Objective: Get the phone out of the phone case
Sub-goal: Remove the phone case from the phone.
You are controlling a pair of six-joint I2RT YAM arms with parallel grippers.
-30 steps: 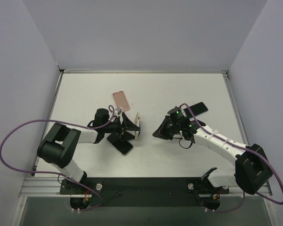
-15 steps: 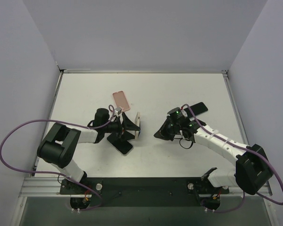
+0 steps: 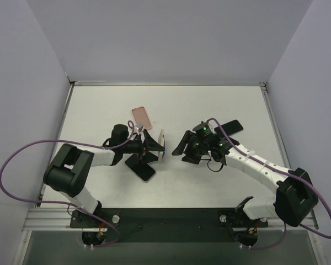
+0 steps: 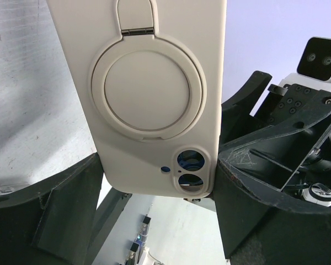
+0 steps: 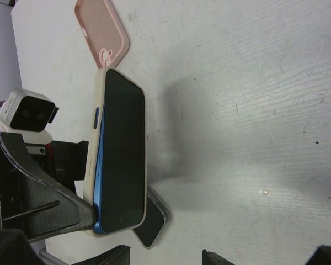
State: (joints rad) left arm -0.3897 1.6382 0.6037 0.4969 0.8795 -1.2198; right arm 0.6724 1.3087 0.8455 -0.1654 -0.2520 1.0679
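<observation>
Left gripper (image 3: pixel 153 146) is clamped on the long edges of the cream phone case with a round ring stand on its back (image 4: pixel 149 94). It holds the case on edge above the white table (image 3: pixel 99 110), near centre.

The blue-sided phone with a dark glass screen (image 5: pixel 121 154) sits inside the case, screen towards the right gripper (image 3: pixel 181 150). That gripper's jaws stand apart, close to the phone but not touching it.

We see a blue strip between screen and case lip. Whether that edge has begun to lift, we cannot tell.

We judge the removal not done: the phone is yet to be pushed or peeled free.

A pink soft case (image 3: pixel 142 117) and a flat black phone (image 3: pixel 230 126) lie on the table. A dark slab (image 3: pixel 141 168) lies beneath the held case.
</observation>
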